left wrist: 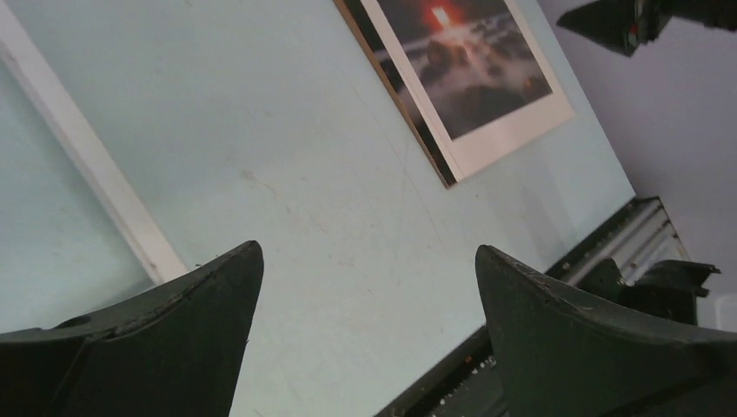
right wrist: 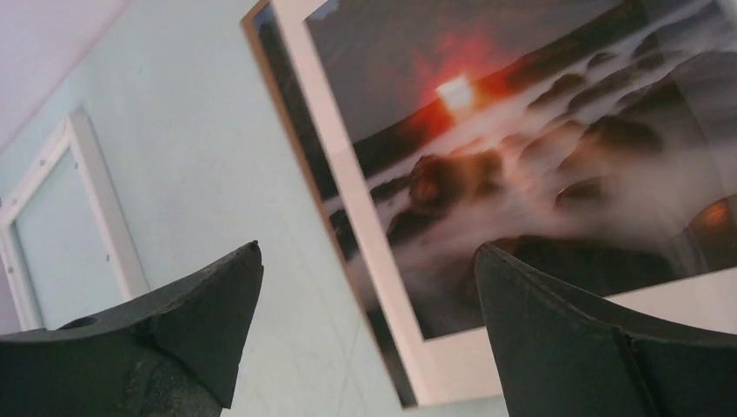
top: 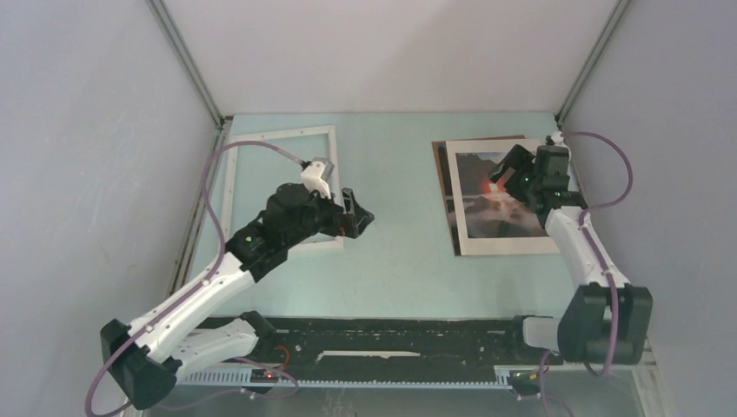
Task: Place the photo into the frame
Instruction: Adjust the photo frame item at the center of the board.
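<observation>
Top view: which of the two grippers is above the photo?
The right gripper, open, hangs over the photo, near its red sun. The left gripper, also open, is over bare table beside the frame.

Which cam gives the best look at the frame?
Top external: the frame shows nearly whole, the left arm covering part of its near side. Right wrist crops it at the image edge; left wrist shows one rail.

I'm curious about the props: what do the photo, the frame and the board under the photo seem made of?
Photo: printed paper, thin and flat, slight sheen. Frame: smooth matte white, painted wood or plastic; can't tell which. Board: probably cardboard or fibreboard, judging by its brown edge.
</observation>
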`<state>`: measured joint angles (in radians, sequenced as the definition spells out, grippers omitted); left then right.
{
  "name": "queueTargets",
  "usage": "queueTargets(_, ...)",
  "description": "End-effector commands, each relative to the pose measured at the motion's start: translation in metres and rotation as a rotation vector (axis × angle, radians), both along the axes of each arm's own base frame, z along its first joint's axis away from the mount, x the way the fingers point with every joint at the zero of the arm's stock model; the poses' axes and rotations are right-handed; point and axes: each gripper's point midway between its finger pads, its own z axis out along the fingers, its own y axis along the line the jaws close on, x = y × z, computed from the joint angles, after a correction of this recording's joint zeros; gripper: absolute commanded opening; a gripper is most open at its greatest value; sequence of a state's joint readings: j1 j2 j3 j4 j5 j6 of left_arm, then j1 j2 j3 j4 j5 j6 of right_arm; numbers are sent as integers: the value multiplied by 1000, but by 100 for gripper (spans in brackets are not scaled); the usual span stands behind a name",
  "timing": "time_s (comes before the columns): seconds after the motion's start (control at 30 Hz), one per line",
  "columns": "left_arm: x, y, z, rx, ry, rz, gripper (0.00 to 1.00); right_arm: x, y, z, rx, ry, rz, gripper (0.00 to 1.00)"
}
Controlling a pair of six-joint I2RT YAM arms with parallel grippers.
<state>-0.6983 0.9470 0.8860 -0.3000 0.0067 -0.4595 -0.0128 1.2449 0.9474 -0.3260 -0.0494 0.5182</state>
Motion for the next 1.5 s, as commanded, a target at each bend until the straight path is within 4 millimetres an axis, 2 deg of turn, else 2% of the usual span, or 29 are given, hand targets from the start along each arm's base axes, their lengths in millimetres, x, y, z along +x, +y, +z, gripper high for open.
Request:
queueTargets(0.0, -6, -35, -14, -134, 113, -86, 100, 40, -56, 3, 58, -65, -117, 100)
queueTargets(0.13, -6, -53, -45, -107, 223, -125, 100, 52, -120, -34, 57, 74, -230, 100)
queueTargets(0.3, -6, -54, -61, -94, 244, -130, 100, 53, -175, -69, 8, 223, -307, 100)
queueTargets(0.5, -7, -55, -69, -81, 244, -139, 100, 58, -210, -96, -49, 336, -324, 100)
queueTargets(0.7, -8, -53, -73, -35, 242, -161, 100, 65, -232, -115, -78, 424, -310, 97)
queueTargets(0.83, -7, -52, -80, -13, 255, -158, 100, 61, -237, -130, -38, 444, -302, 98)
queueTargets(1.07, -4, -51, -82, 8, 280, -138, 100, 55, -226, -143, 54, 470, -277, 95)
queueTargets(1.2, -4, -55, -82, -9, 317, -138, 100, 47, -211, -150, 117, 472, -254, 95)
queueTargets(1.3, -3, -60, -83, -31, 349, -129, 100, 44, -187, -152, 205, 437, -211, 93)
queueTargets(1.47, 1, -55, -103, -7, 411, -65, 100, 31, -149, -144, 307, 364, -150, 92)
